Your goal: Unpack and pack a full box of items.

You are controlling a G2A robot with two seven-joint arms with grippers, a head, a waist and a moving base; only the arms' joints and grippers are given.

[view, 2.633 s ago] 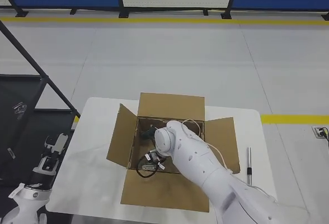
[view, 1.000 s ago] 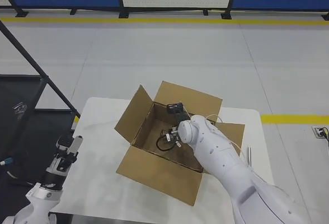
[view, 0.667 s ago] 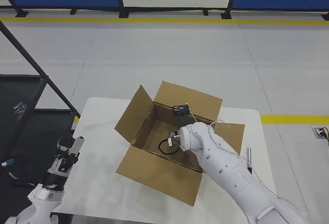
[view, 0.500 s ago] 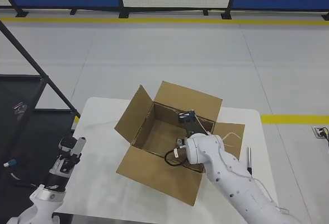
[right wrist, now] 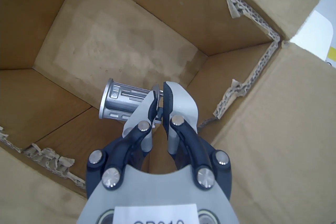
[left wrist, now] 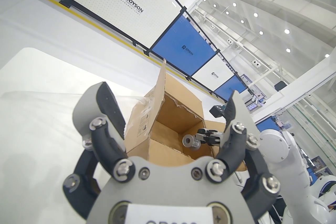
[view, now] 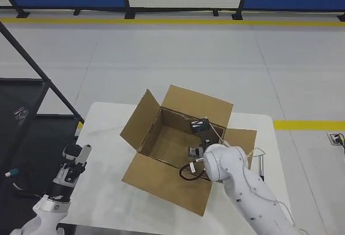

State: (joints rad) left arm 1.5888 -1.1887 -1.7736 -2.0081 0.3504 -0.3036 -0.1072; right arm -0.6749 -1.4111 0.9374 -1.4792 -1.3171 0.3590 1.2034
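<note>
An open cardboard box (view: 161, 138) sits turned at an angle on the white table (view: 102, 176); its floor (right wrist: 126, 33) is bare. My right gripper (right wrist: 158, 89) is shut on the end of a silver ribbed metal cylinder (right wrist: 120, 103), held off the floor inside the box near its right wall. From above, that gripper (view: 193, 154) hangs over the box's right half. The left wrist view shows the cylinder (left wrist: 190, 142) below the rim. My left gripper (left wrist: 169, 104) is open, with nothing between its fingers, at the table's left edge (view: 73, 161), pointing at the box (left wrist: 181, 109).
The box's four flaps stand open; the left flap (view: 138, 114) rises steeply. A thin grey rod (view: 260, 169) lies on the table right of the box. A black metal frame (view: 31, 64) and dark panel stand off the table's left side.
The box has been turned and shifted toward the back right. My right gripper has drawn toward the box's right near corner with the cylinder. My left gripper has crept slightly right.
</note>
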